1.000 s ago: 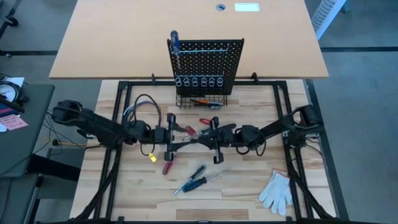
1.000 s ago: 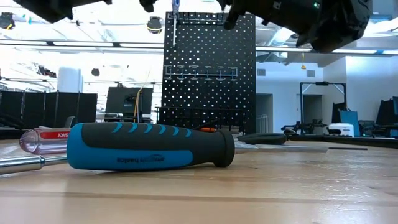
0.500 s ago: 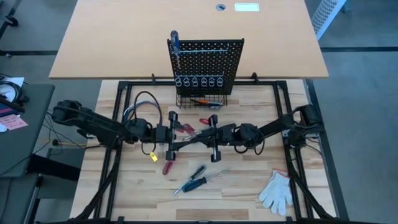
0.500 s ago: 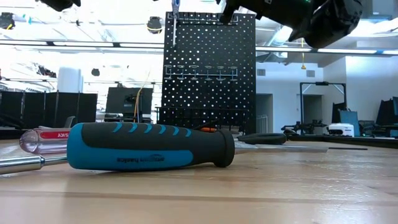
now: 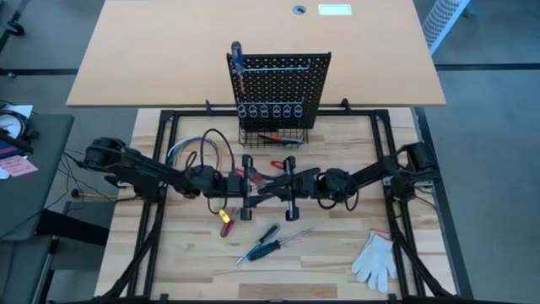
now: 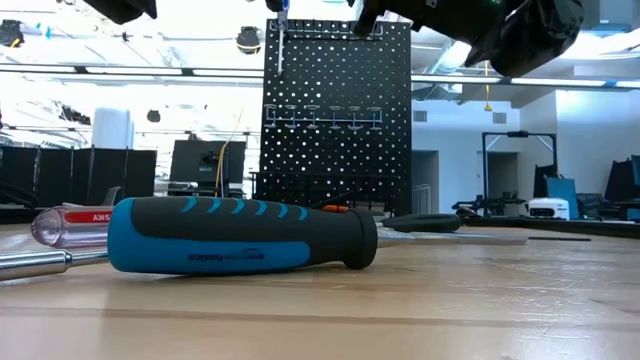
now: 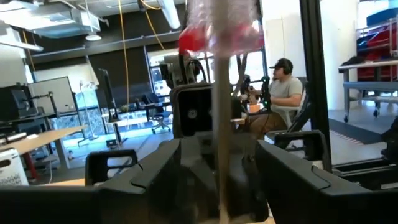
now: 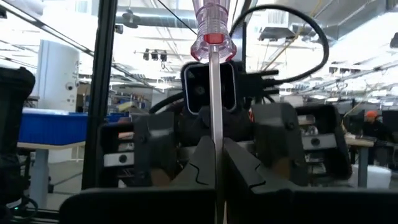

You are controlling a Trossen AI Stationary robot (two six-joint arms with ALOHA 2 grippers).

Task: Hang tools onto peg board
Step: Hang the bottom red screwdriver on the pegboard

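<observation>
A screwdriver with a clear, red-banded handle [image 8: 212, 22] stands upright between my two grippers, above the table's middle [image 5: 262, 181]. My right gripper [image 5: 269, 184] [image 8: 214, 155] comes from the right and is shut on its shaft. My left gripper [image 5: 256, 184] [image 7: 217, 186] faces it from the left, open, with a finger on either side of the blurred shaft [image 7: 219, 124]. The black peg board [image 5: 278, 84] stands at the far side. A blue-handled screwdriver [image 5: 237, 57] hangs at its upper left. Its wire basket [image 5: 272, 135] sits at its base. My right gripper pinches the screwdriver's metal shaft [image 8: 213, 140] between its two fingers, below the handle. The fingers come level from the table's right side and lie across the shaft. The screwdriver stands upright, handle up, lifted clear of the table.
Loose tools lie on the table: a blue-and-black screwdriver [image 5: 266, 241] [image 6: 240, 235], a red-handled one [image 5: 225, 226] and red-handled pliers [image 5: 276, 165]. A white glove [image 5: 375, 260] lies near right. Looped coloured wires [image 5: 207, 145] sit by my left arm. A person sits beyond the table [image 7: 283, 93].
My left gripper has moved toward the table's right edge, up to the right gripper and the screwdriver it holds. My right gripper has kept still with the screwdriver upright.
</observation>
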